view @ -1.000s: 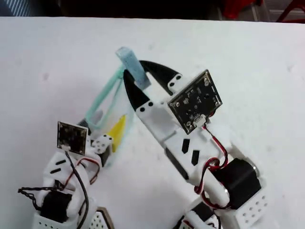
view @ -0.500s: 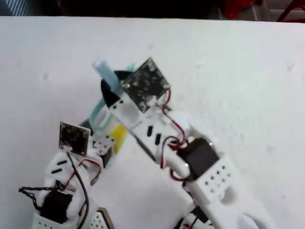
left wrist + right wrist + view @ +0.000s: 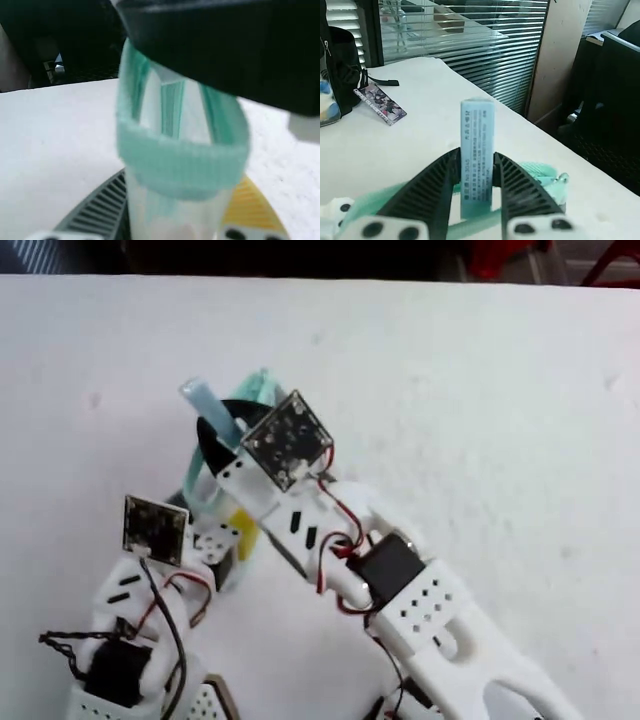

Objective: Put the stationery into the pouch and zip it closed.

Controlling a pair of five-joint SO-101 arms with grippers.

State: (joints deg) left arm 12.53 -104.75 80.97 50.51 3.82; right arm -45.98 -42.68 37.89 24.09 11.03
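Your right gripper point(image 3: 476, 156) is clenched on the blue stick point(image 3: 477, 130), long axis toward 11 o'clock, right over the open pouch point(image 3: 182, 162) mouth.

- A white table point(image 3: 500, 390) is seen underneath.
- Slatted window blinds point(image 3: 470, 35) are hung beyond it, beside a wooden pillar point(image 3: 560, 55).
- A black bag point(image 3: 337, 65) is set on the table.
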